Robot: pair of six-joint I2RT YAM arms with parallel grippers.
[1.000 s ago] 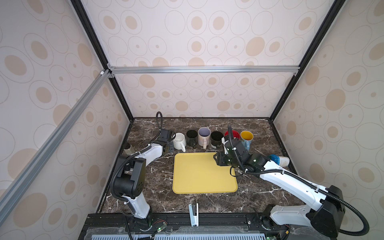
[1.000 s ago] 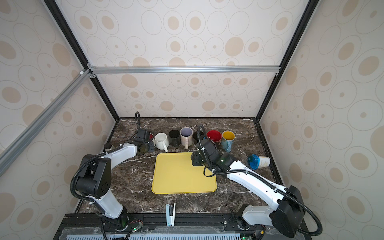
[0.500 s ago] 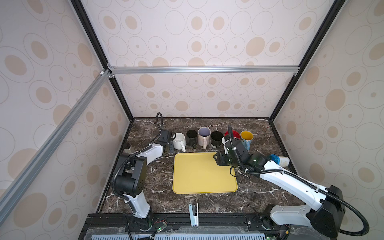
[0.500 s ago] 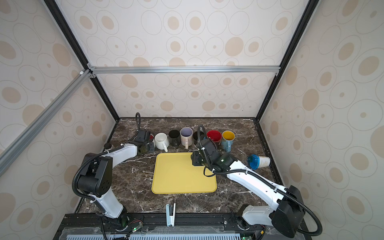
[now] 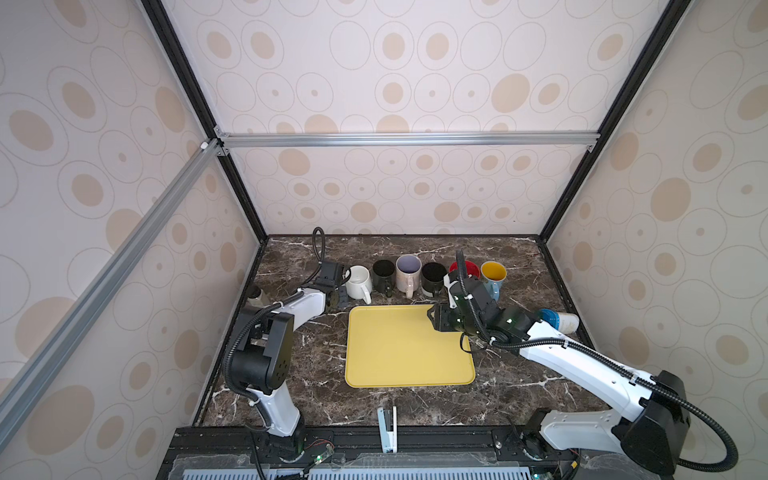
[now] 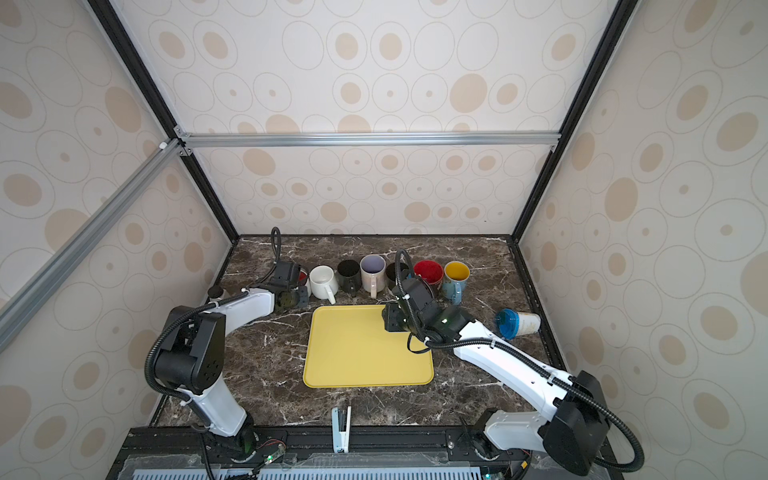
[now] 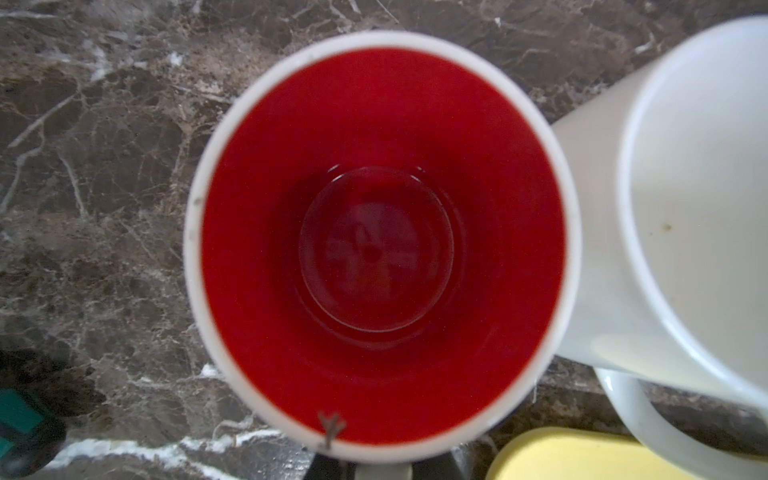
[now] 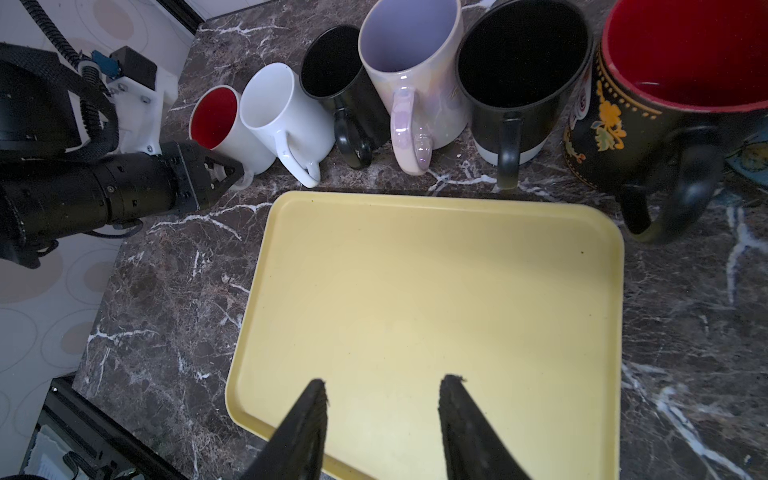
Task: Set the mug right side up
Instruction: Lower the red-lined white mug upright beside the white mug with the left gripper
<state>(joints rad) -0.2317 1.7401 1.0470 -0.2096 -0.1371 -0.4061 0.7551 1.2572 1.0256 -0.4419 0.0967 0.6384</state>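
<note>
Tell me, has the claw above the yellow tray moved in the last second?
No. The right gripper stays over the yellow tray, at its far right corner, exactly where it was against the tray's edge.

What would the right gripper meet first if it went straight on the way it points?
Probably the tray: the right gripper hangs open over it, pointing down at its bare surface, with nothing between; the exact angle is unclear.

No word, number or brand can be read. The black ceramic mug with the red inside [image 8: 623, 137], at 1 o'clock of the yellow plastic tray [image 8: 415, 291], bears yellow flower ornament. The white ceramic mug with the red lining [image 7: 374, 104] has one small dark rim mark, which is illegible.
</note>
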